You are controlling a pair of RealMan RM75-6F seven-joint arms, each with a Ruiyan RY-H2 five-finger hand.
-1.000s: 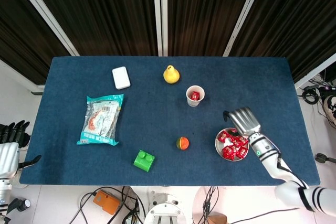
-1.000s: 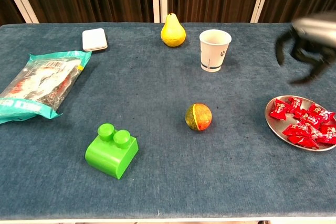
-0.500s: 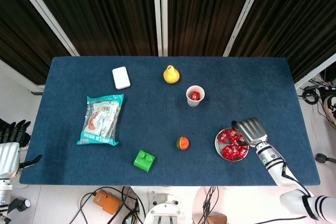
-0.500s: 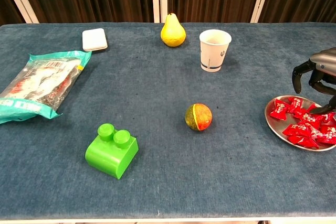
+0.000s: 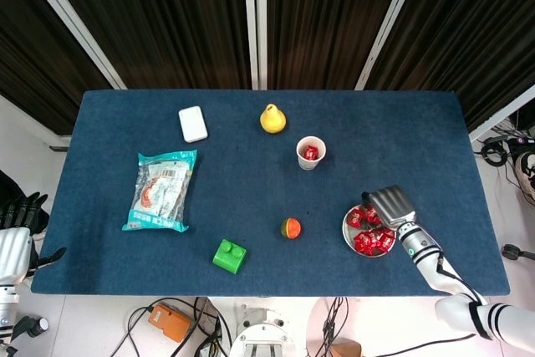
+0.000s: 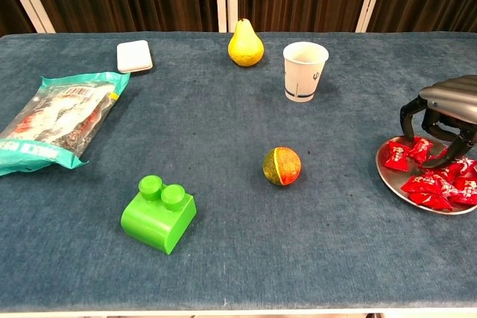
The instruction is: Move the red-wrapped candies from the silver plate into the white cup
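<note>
The silver plate [image 5: 345, 228] [image 6: 387, 178] lies near the table's front right and holds several red-wrapped candies [image 5: 367, 242] [image 6: 426, 189]. My right hand [image 5: 391, 204] [image 6: 446, 106] is lowered over the plate's back part, its fingers [image 6: 408, 118] spread and pointing down among the candies; none is lifted. The white cup [image 5: 310, 159] [image 6: 304, 72] stands upright behind and to the left of the plate, with one red candy [image 5: 311, 153] inside. My left hand [image 5: 15, 236] hangs off the table's left edge, holding nothing, and shows only in the head view.
A yellow pear [image 5: 271, 119] [image 6: 245, 43] stands left of the cup. An orange-green ball [image 5: 290, 227] [image 6: 282, 166] lies in front of the cup, left of the plate. A green brick [image 5: 229, 255] [image 6: 159, 213], a snack bag [image 5: 160, 189] [image 6: 52, 119] and a white box [image 5: 192, 124] [image 6: 134, 56] occupy the left half.
My right hand has come down from above the table behind the plate and now reaches its fingers into the candies. The left hand has barely moved.
</note>
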